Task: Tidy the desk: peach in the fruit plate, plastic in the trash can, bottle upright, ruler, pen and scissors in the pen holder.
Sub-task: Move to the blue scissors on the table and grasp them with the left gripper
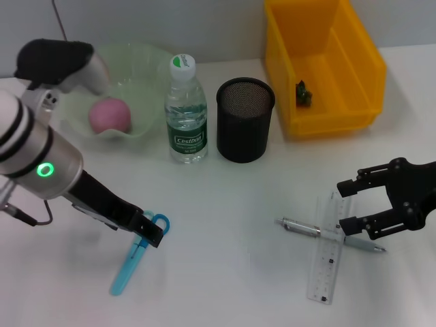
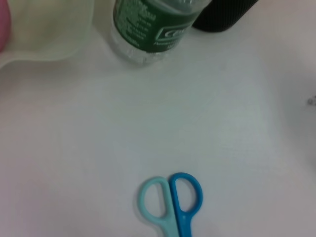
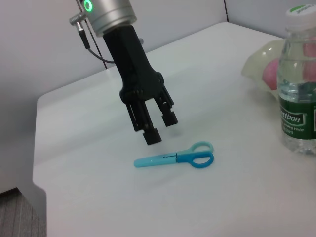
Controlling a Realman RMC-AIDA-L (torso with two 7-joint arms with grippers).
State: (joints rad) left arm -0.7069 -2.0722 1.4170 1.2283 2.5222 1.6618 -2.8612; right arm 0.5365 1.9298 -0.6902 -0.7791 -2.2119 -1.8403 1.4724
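Left gripper (image 1: 151, 230) hanging just above the blue scissors (image 1: 136, 255), fingers wide apart, holding nothing, not touching the scissors as seen from the right wrist view. Scissors lying flat on the white table (image 1: 225, 279) right under those fingers, ring handles (image 2: 170, 200) close by, blades pointing away toward the near edge. Farther off past this gripper, a pink peach (image 1: 109, 115) sitting in the pale green fruit plate (image 1: 139, 65), then a bottle (image 1: 186, 109) standing up, then the black pen holder (image 1: 245, 119). Well away on the other side, right gripper (image 1: 351, 204) wide open and empty, beside a clear ruler (image 1: 328, 252) lying over a pen (image 1: 300, 227). Yellow trash can (image 1: 323, 65) far behind.
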